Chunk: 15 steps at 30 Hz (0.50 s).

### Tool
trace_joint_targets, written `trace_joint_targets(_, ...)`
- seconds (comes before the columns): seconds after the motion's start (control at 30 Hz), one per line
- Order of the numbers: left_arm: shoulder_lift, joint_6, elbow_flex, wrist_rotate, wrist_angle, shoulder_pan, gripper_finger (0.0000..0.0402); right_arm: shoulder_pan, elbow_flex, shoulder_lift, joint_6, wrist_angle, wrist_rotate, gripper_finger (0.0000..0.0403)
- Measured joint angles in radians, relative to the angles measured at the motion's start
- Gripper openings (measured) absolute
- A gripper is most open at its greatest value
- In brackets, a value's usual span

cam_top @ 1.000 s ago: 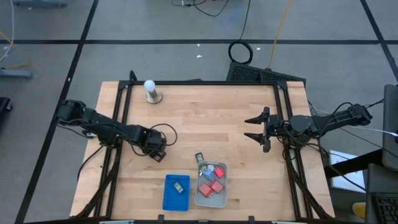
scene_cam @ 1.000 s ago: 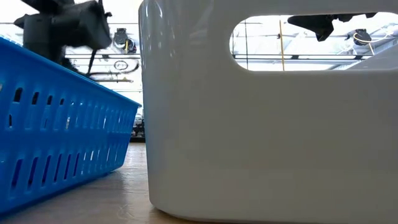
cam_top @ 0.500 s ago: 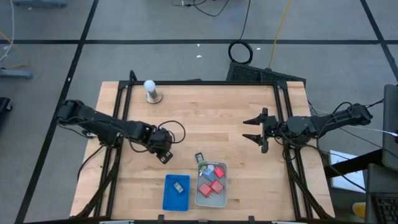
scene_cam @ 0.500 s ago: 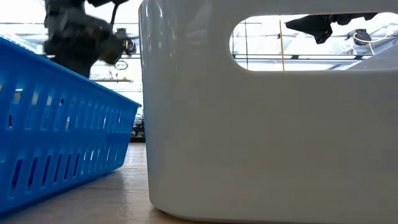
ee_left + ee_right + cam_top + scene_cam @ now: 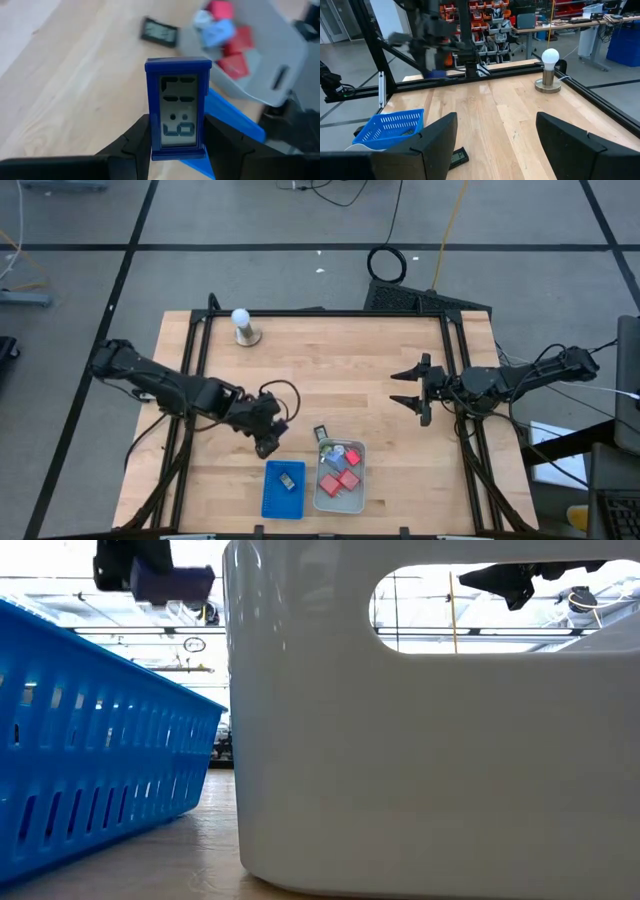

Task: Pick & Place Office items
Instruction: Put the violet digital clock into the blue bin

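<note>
My left gripper (image 5: 268,434) is shut on a small blue clock with an LCD face (image 5: 178,107) and hangs over the table just beyond the blue tray (image 5: 283,489). The low view shows the blue clock (image 5: 172,582) high up under the gripper (image 5: 130,560). The grey tray (image 5: 340,492) holds red blocks (image 5: 338,479) and a light blue item (image 5: 351,455). A small greenish item (image 5: 287,480) lies in the blue tray. One black item (image 5: 322,433) lies flat on the wood beside the grey tray. My right gripper (image 5: 410,388) is open near the table's right edge. My left gripper pinches the blue clock between its two fingers (image 5: 141,136) on the two long side edges, near its lower end (image 5: 177,150). The display faces the wrist camera. The clock is lifted clear of the table, with most of its length standing out past the fingertips.
A white ball on a round base (image 5: 241,326) stands near the far left corner. Black frame rails (image 5: 196,360) run along the table's left, far and right sides. Bare wood (image 5: 340,370) spreads across the middle. The grey tray's wall (image 5: 430,760) fills the low view.
My left gripper has carried the blue clock toward the table's right and near edges, closing on the blue tray. My right arm has kept still.
</note>
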Motion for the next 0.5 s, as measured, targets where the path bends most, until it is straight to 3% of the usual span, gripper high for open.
trace_joint_targets(0.5,0.013,-0.009,0.018,-0.076,0.052,-0.174,0.0148,0.000,0.000,0.000,0.000,0.001,0.000,0.0265)
